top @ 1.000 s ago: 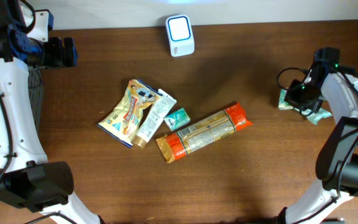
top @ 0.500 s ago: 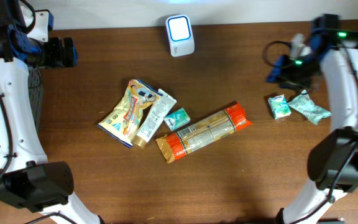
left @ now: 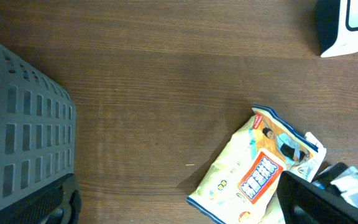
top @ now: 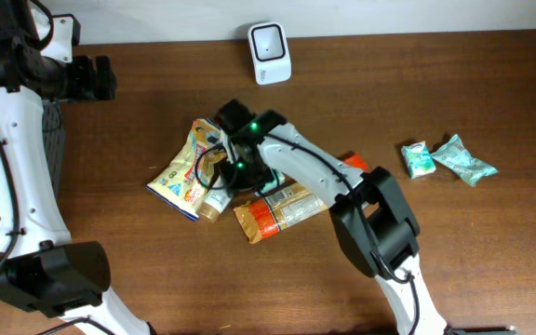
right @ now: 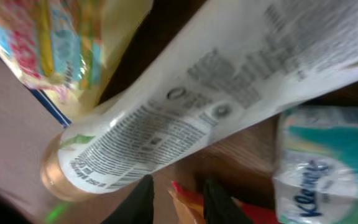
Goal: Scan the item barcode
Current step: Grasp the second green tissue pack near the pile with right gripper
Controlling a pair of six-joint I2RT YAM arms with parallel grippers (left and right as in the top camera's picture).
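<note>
Tube (right: 185,106) beside snack bag (top: 180,177) — scanner (top: 269,42) behind

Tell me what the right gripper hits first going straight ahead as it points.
Probably the white tube, lying across the right gripper's path just beyond its fingertips; depth is unclear.

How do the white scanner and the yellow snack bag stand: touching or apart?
Apart. The overhead view shows bare table between the white scanner and the yellow snack bag; the left wrist view shows the same gap.
</note>
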